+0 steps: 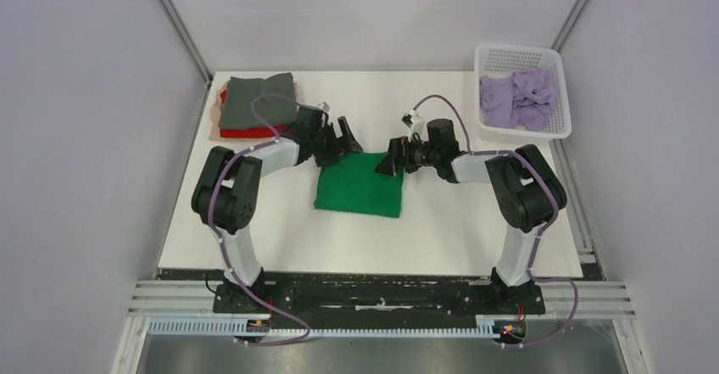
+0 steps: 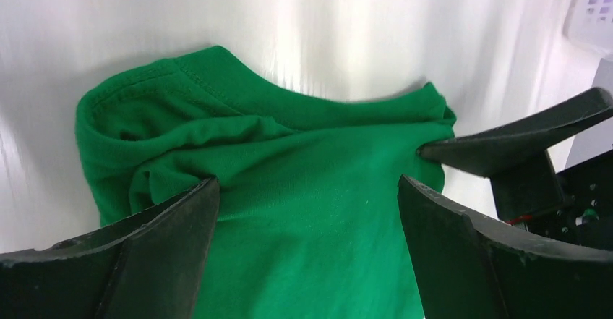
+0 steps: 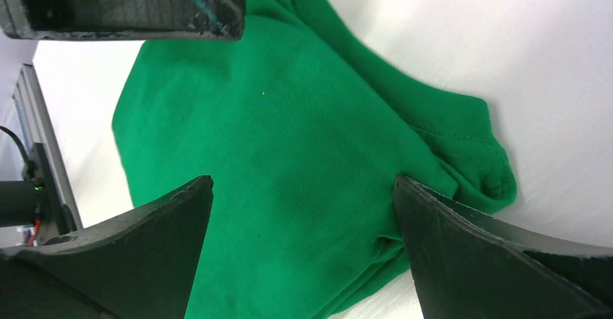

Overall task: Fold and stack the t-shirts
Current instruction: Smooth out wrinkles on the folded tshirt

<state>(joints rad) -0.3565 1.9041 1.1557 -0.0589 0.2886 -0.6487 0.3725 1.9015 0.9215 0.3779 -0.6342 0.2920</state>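
A bright green t-shirt lies folded into a rough square in the middle of the white table. My left gripper is open over its far left corner, with nothing between the jaws. My right gripper is open over its far right corner, also empty. In the left wrist view the green shirt fills the space below my open fingers. In the right wrist view the green shirt lies under the open fingers. A dark grey shirt tops a folded stack with a red shirt beneath it.
A white plastic basket at the far right corner holds crumpled lilac shirts. The folded stack sits at the far left of the table. Grey walls close in both sides.
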